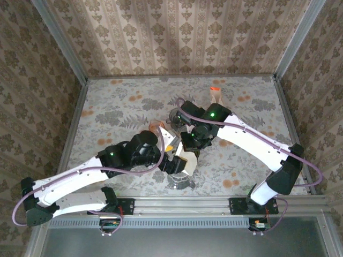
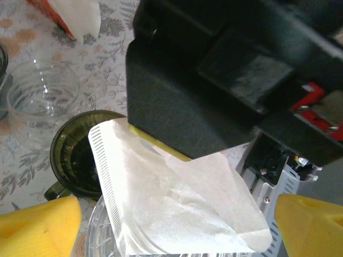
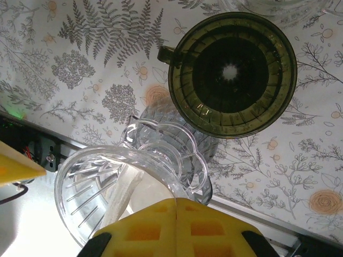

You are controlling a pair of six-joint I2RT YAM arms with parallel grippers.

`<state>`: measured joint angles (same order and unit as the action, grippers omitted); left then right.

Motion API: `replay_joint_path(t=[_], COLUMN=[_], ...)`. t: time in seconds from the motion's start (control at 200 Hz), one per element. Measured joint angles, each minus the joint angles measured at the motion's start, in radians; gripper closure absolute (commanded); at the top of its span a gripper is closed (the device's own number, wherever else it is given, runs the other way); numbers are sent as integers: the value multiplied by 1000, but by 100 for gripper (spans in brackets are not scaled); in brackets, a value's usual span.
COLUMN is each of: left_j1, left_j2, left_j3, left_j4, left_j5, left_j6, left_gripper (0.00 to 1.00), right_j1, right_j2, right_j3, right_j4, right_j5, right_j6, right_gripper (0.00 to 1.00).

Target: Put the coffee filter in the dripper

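- The right gripper (image 3: 176,211) has its yellow fingers pressed tight together, pinching the coffee filter (image 2: 177,209) by its upper edge.
- The filter hangs directly over the clear dripper (image 3: 161,144), between the two arms. Its lower part seems to dip into the ribbed mouth, but it is not yet seated.
- It looks like feather-light, thin, floppy paper that creases or tears easily. I judge that a gentle pinch on an edge, as it is held now, is the right hold; the body would crumple.
- It is folded flat, not opened into a cone. In the left wrist view its long axis runs diagonally, with the crimped seam toward the green dripper (image 2: 72,155) and the rounded corner pointing away.
- The left gripper (image 2: 174,227) is spread wide, one finger on either side of the filter, holding nothing.
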<state>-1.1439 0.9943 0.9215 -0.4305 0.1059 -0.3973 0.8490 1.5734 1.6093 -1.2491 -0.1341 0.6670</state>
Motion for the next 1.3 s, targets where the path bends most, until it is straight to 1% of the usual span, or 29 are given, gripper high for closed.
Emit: replay_joint_path(t=[0.105, 0.175, 0.35, 0.39, 0.445, 0.52, 0.58, 0.715, 0.82, 0.9, 1.095, 1.145, 1.3], left_j1=[0, 0, 0, 0, 1, 6, 11, 25, 41, 49, 53, 53, 54], left_j2=[14, 14, 14, 14, 13, 8, 1, -19, -40, -50, -57, -60, -77], left_j3=[0, 0, 2, 2, 2, 2, 2, 1, -13, -24, -47, -58, -84], left_j4=[-5, -14, -45, -53, -60, -61, -62, -64, -63, -63, -56, -56, -59], left_j5=[0, -2, -6, -7, -10, -10, -10, -8, 0, 6, 27, 28, 28], left_j6=[-2, -1, 0, -2, -3, -3, -7, -14, -23, -29, -50, -56, -74], left_gripper=[24, 28, 40, 40, 40, 36, 34, 33, 35, 36, 37, 39, 39], right_j1=[0, 0, 0, 0, 0, 0, 0, 0, 2, 15, 77, 87, 106], right_j2=[-6, -13, -29, -34, -41, -55, -76, -179, -296, -346, -363, -365, -383], right_j3=[-6, -12, -14, -14, -14, -18, -31, -114, -216, -264, -351, -375, -420], right_j4=[11, 17, 21, 21, 22, 31, 44, 103, 156, 183, 266, 283, 320], right_j5=[0, 0, 1, 3, 7, 17, 29, 55, 64, 77, 98, 102, 109], right_j6=[0, 2, 10, 10, 15, 12, 12, -5, -13, -16, -27, -27, -27], right_gripper=[89, 84, 77, 73, 66, 57, 54, 50, 49, 47, 44, 44, 45])
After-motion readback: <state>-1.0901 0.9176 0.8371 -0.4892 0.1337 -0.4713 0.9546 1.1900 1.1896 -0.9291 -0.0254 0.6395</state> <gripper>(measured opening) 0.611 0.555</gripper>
